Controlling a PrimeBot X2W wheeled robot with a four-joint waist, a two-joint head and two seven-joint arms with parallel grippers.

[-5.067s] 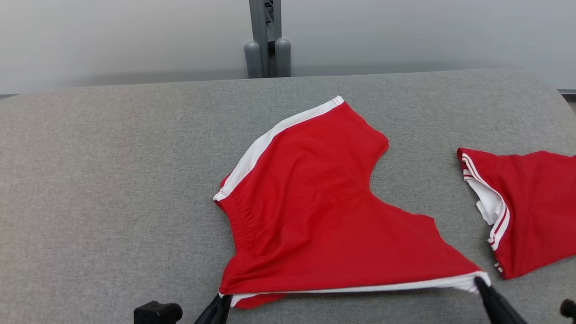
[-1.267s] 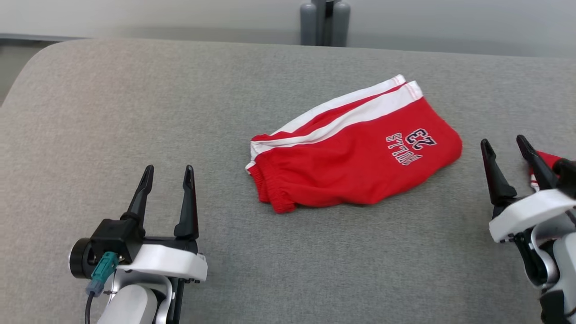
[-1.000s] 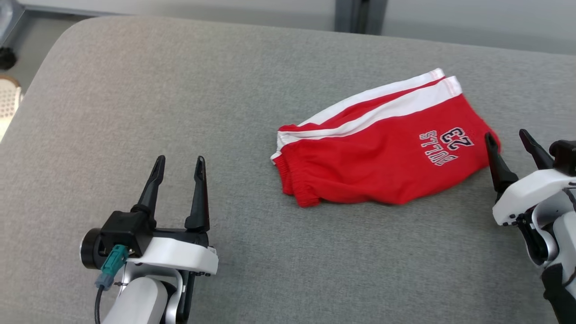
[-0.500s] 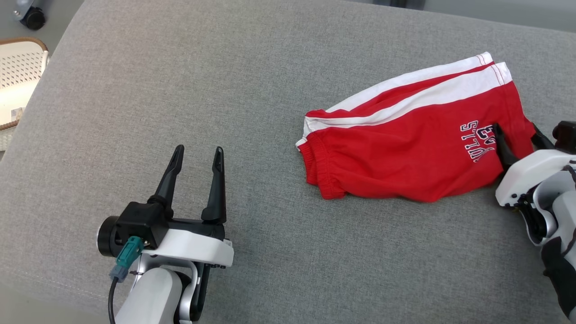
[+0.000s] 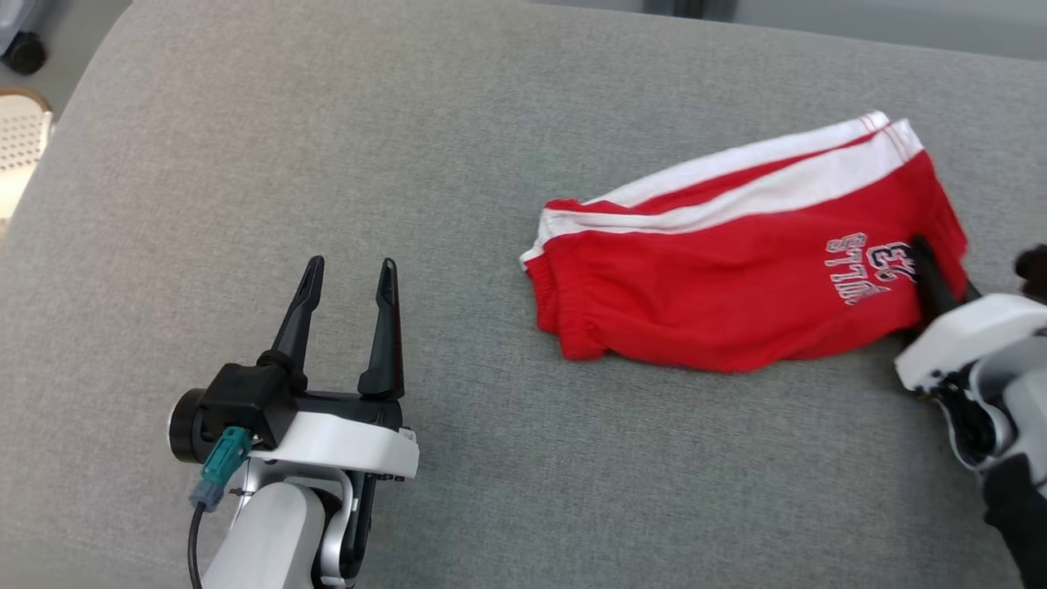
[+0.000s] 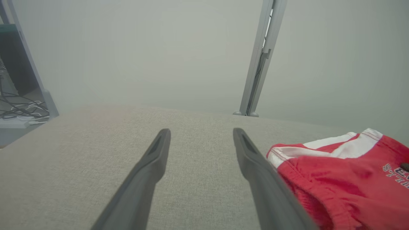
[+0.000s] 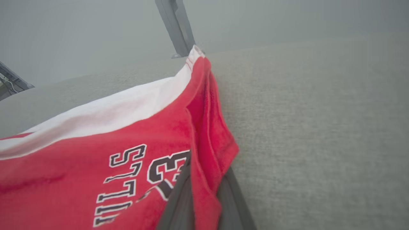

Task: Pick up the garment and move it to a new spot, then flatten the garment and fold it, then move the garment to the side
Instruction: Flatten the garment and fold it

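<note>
The right gripper (image 5: pixel 932 270) has just clamped the right end of the folded shorts (image 5: pixel 720 286) on the worktop's (image 5: pixel 327 123) right half, so folding that end over to the left can likely begin; the left gripper (image 5: pixel 348 274) idles open.

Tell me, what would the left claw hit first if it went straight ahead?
Nothing, it seems: the left gripper points out over bare grey surface, and the red shorts lie off to its right.
</note>
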